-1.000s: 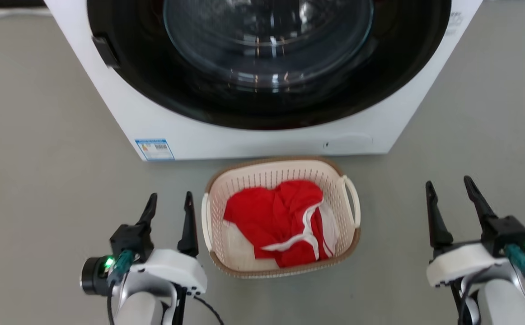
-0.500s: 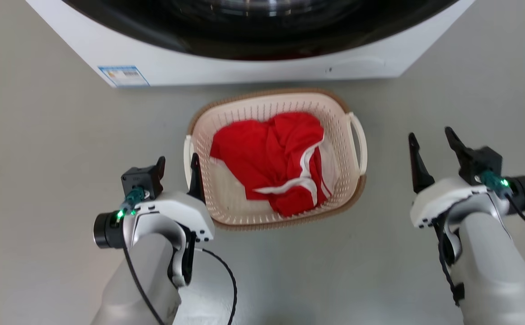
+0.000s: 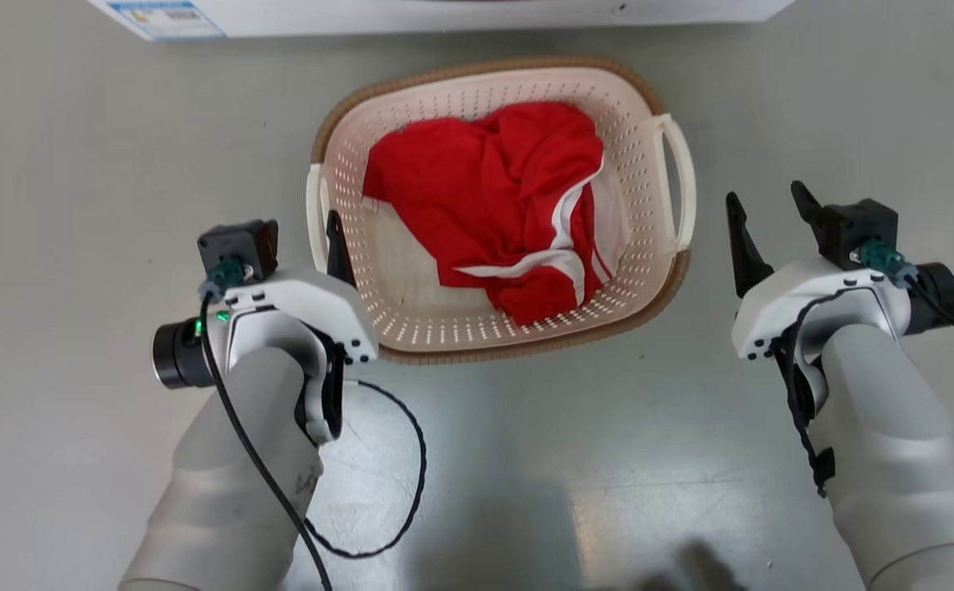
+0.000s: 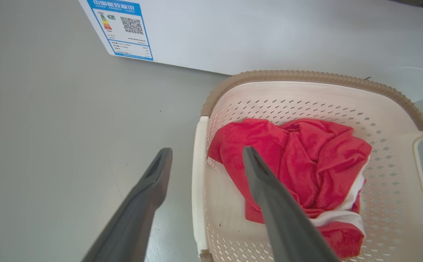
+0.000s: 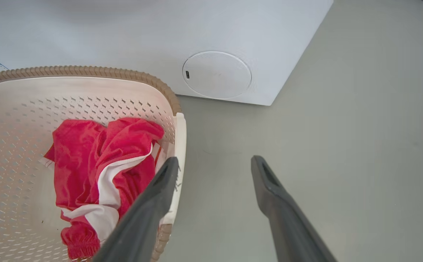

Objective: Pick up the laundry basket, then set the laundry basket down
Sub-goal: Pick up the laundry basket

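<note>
**Both grippers flank the basket, neither has a hold**

Head view: the laundry basket (image 3: 477, 90) stands on the grey floor (image 3: 75, 164) in the upper middle of the frame, with a red garment (image 3: 493, 189) heaped inside. The left gripper (image 3: 292, 238) sits at the basket's left edge, one finger close against the white loop handle (image 3: 314, 213). The right gripper (image 3: 764, 215) is at the right, apart from the other handle (image 3: 682, 180). Its jaws are spread and empty.

Left wrist view: the left gripper (image 4: 207, 151) is spread wide with nothing grasped. One finger lies over bare floor at lower left, the other over the garment (image 4: 306, 160), and the handle strip (image 4: 197, 182) runs between them. The washer (image 4: 269, 36) fills the top.

Right wrist view: the right gripper (image 5: 215, 160) is likewise released. Its inner finger crosses the handle (image 5: 180, 145) in the picture, while the outer one lies over floor.

The step in hand looks like seating both grips. The right gripper probably needs to move inward until it straddles its handle as the left does. Both should then sink to the same height and close together, so the basket lifts level.
</note>
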